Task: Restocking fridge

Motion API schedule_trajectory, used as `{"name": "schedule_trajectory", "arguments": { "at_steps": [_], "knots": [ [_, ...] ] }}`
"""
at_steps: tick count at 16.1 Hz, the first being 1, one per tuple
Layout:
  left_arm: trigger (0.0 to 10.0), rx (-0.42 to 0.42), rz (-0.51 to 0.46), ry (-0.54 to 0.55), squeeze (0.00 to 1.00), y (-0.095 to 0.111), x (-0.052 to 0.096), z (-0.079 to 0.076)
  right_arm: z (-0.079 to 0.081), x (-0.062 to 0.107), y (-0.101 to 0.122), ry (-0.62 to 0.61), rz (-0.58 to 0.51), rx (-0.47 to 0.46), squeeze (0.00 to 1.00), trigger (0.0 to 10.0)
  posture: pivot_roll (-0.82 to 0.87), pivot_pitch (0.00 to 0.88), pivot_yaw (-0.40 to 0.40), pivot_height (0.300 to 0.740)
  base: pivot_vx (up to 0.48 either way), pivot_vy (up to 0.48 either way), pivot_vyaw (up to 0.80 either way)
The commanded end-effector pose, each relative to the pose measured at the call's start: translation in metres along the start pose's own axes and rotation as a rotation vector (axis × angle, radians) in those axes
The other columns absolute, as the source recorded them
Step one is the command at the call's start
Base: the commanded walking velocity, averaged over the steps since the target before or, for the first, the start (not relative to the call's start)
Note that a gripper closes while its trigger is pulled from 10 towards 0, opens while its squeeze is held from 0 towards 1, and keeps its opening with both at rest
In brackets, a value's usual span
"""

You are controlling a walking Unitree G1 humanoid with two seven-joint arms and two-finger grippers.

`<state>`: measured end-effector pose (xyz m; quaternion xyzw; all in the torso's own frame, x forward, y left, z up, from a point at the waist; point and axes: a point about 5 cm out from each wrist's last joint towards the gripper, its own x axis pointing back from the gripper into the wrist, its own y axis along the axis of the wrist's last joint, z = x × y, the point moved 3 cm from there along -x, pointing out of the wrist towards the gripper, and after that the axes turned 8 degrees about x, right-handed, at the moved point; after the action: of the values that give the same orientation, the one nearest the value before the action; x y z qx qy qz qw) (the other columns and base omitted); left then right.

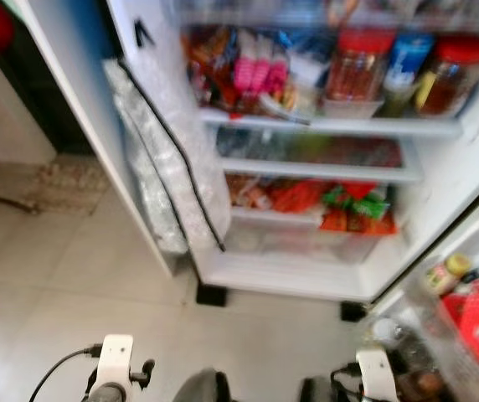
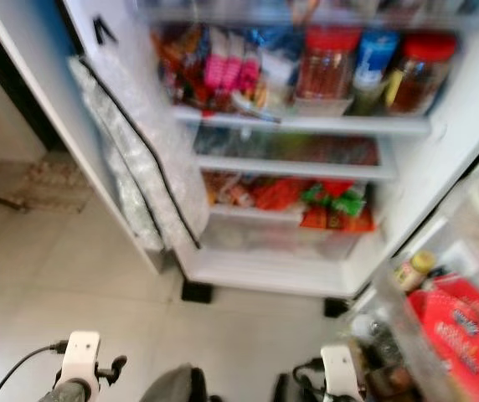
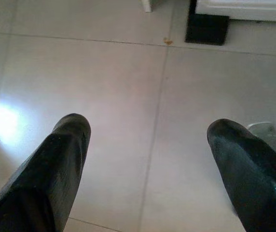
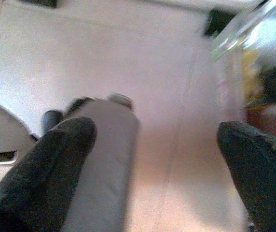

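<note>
Open fridge [image 1: 466,126] stocked; both claws held low over tile floor [image 3: 128,96].

The left gripper [image 3: 147,145] and right gripper [image 4: 157,145] are spread wide, empty. Red-lidded jars [image 1: 358,71] are shelved far ahead; labels are too blurred to be read.

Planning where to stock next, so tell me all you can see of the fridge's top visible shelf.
The white fridge shelf runs level across the open fridge's upper part. It is crowded: pink packets at the left, two clear jars with red lids and a blue-labelled container at the right. Blur hides the labels. A second shelf lies below.
</note>
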<state>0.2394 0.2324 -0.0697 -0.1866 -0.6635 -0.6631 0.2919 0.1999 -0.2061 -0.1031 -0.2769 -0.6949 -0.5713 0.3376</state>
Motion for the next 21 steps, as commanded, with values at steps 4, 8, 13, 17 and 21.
{"name": "schedule_trajectory", "arguments": {
  "at_steps": [4,8,13,17,21],
  "knots": [
    [10.0,-0.017,0.049,0.006,0.0,-0.019,0.005,0.001,0.002,0.004,-0.015,0.008,0.028,-0.04,0.0,10.0,-0.01,0.155,0.044,0.701,0.0,0.24,0.0],
    [10.0,-0.03,0.067,-0.025,0.0,-0.024,0.006,-0.006,0.004,0.004,-0.016,0.013,0.032,-0.042,0.0,10.0,-0.01,0.139,0.046,0.74,0.0,0.0,0.0],
    [10.0,-0.087,0.141,-0.036,0.0,-0.04,0.01,-0.005,0.004,0.004,-0.019,0.017,0.037,-0.041,0.0,10.0,-0.01,0.105,0.042,0.74,0.0,0.0,0.0],
    [10.0,-0.054,0.164,-0.01,0.0,-0.046,0.012,-0.003,0.005,0.005,-0.021,0.019,0.035,-0.041,0.0,10.0,-0.01,0.079,0.035,0.74,0.0,0.0,0.0],
    [10.0,-0.05,0.181,-0.01,0.0,-0.052,0.013,-0.007,0.006,0.006,-0.022,0.026,0.03,-0.044,0.0,10.0,-0.02,0.065,0.036,0.74,0.0,0.405,0.0]
  ]
}}
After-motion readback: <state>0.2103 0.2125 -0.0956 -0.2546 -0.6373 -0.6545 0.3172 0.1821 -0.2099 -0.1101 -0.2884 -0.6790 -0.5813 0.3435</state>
